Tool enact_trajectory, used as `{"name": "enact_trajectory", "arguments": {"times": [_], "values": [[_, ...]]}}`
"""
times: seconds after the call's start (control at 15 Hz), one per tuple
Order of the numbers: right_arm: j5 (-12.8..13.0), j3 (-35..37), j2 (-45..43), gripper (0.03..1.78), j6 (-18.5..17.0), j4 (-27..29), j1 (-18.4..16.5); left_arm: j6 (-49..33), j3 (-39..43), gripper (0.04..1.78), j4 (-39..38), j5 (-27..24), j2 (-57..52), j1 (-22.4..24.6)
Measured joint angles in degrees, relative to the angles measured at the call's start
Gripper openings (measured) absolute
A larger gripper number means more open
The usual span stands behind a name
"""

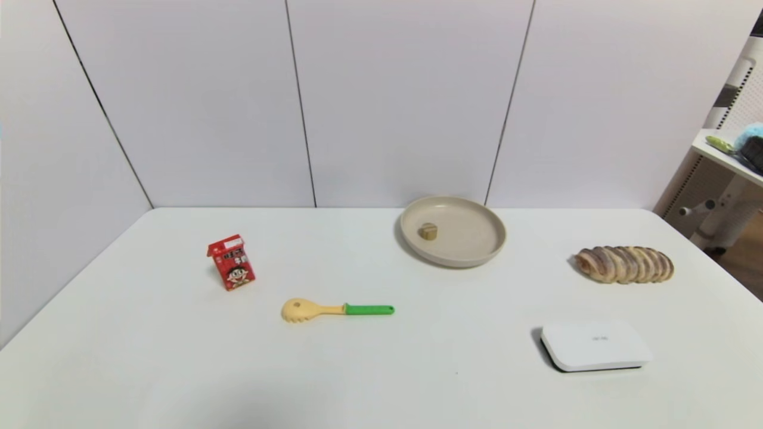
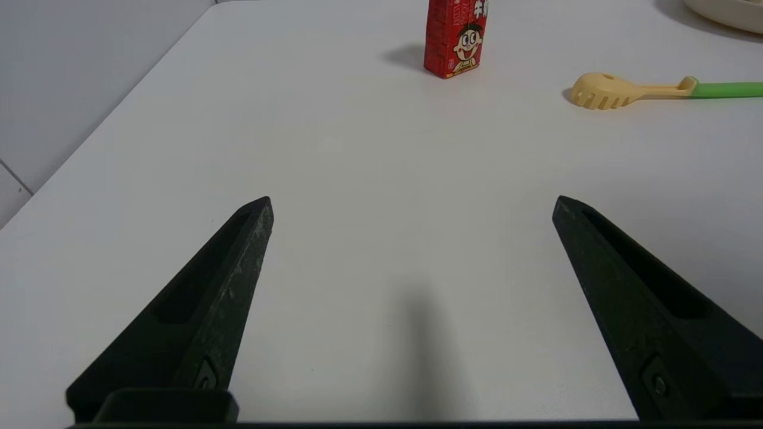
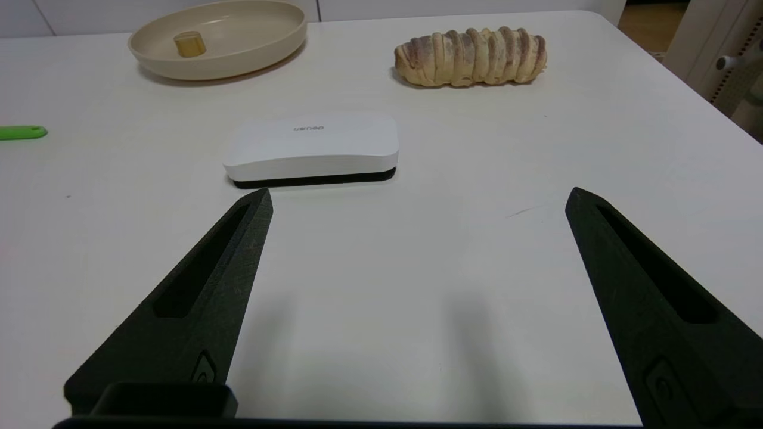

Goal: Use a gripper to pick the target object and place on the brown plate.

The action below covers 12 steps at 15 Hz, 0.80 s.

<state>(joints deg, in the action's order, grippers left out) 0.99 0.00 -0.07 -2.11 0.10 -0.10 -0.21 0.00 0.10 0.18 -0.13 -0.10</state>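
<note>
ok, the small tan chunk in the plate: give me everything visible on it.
The small tan wood-like round chunk is a short cylinder with a flat top, glossier and more amber in the right wrist view. It stands upright inside the round beige-tan plate, resting on the plate floor towards the robot's left side, apart from the rim. Any surface markings are too small to tell. Nothing else touches it; neither the left gripper nor the right gripper is near, and both are open.

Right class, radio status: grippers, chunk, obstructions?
Left gripper open, empty. Right gripper open, empty. Wooden chunk on brown plate. Nothing obstructing.
</note>
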Motion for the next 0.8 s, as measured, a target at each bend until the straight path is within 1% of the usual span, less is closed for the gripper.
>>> {"name": "enact_trajectory", "arguments": {"times": [0.8], "values": [[-0.02,0.0,0.0,1.7,0.6,-0.05,0.0,0.02,0.0,1.69,0.0,-0.02,0.02,0.0]]}}
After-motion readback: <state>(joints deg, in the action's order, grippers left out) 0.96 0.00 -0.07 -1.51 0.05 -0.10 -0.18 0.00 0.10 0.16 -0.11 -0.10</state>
